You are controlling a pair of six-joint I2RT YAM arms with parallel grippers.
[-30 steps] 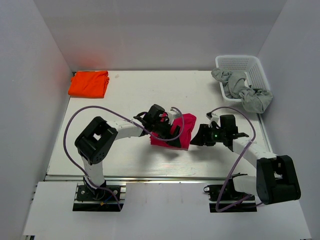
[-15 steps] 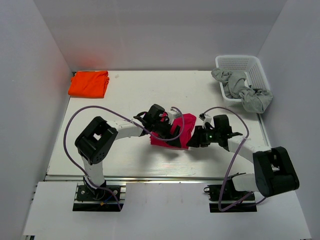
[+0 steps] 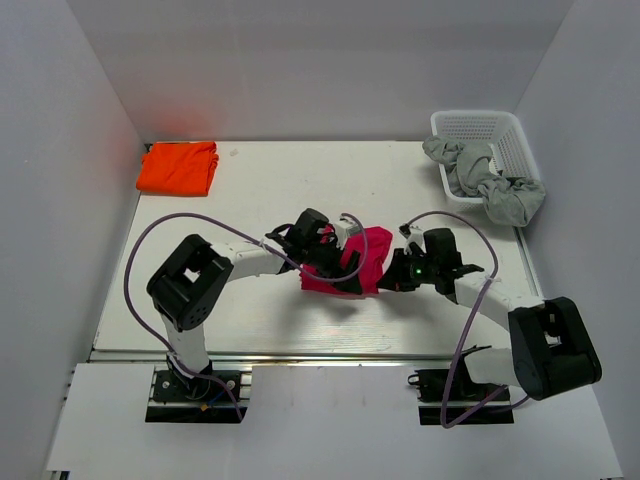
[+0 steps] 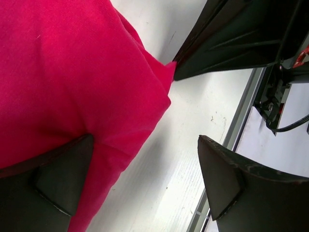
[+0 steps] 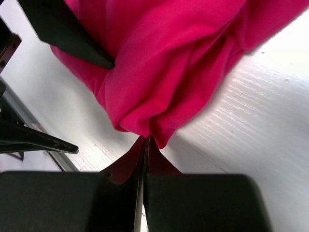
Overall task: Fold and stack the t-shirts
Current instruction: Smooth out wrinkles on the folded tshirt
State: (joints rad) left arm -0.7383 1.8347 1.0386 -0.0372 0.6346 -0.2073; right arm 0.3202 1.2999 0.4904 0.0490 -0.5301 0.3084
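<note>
The magenta-red t-shirt [image 3: 368,258] lies bunched at the table's middle. My right gripper [image 3: 389,279] is shut on the shirt's near right edge; in the right wrist view its jaws [image 5: 147,141] pinch a fold of the red cloth [image 5: 164,63]. My left gripper [image 3: 344,274] is open over the shirt's left part. In the left wrist view one finger [image 4: 58,179] rests on the red cloth [image 4: 72,72], the other [image 4: 227,179] hangs over bare table. The orange t-shirt [image 3: 178,167] lies folded in the far left corner.
A white basket [image 3: 478,122] at the far right holds grey cloth [image 3: 492,186] that spills over its near rim. White walls close in the table on three sides. A metal rail [image 3: 300,353] runs along the near edge.
My right gripper has moved left to the magenta-red shirt's edge and shut on it. The left arm has stayed where it was, open.
</note>
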